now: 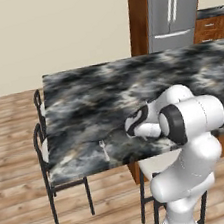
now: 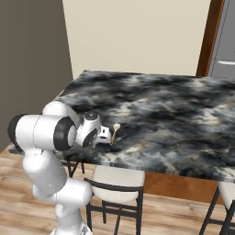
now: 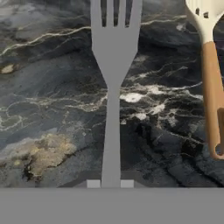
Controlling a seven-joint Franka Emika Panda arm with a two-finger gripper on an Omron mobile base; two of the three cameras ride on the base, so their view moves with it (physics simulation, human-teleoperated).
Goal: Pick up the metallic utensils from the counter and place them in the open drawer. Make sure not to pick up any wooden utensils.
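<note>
In the hand view we look straight down on a silver fork (image 3: 112, 87) lying flat on the marbled counter (image 3: 48, 100), tines toward the top of that view and the handle running down between our two fingertips (image 3: 93, 184). The tips sit on either side of the handle with narrow gaps, so the gripper (image 3: 110, 184) is low over it, but we cannot tell whether the jaws are pressing on it or loose. Just beside the fork, parallel and apart from it, lies a wooden spoon (image 3: 211, 87) with a tan handle.

From the left base view, a small fork (image 1: 104, 149) rests near the counter's front edge, left of our arm. From the right base view, the spoon (image 2: 114, 132) lies just beyond the gripper (image 2: 109, 135).

A chair (image 2: 117, 181) stands under the counter edge.
</note>
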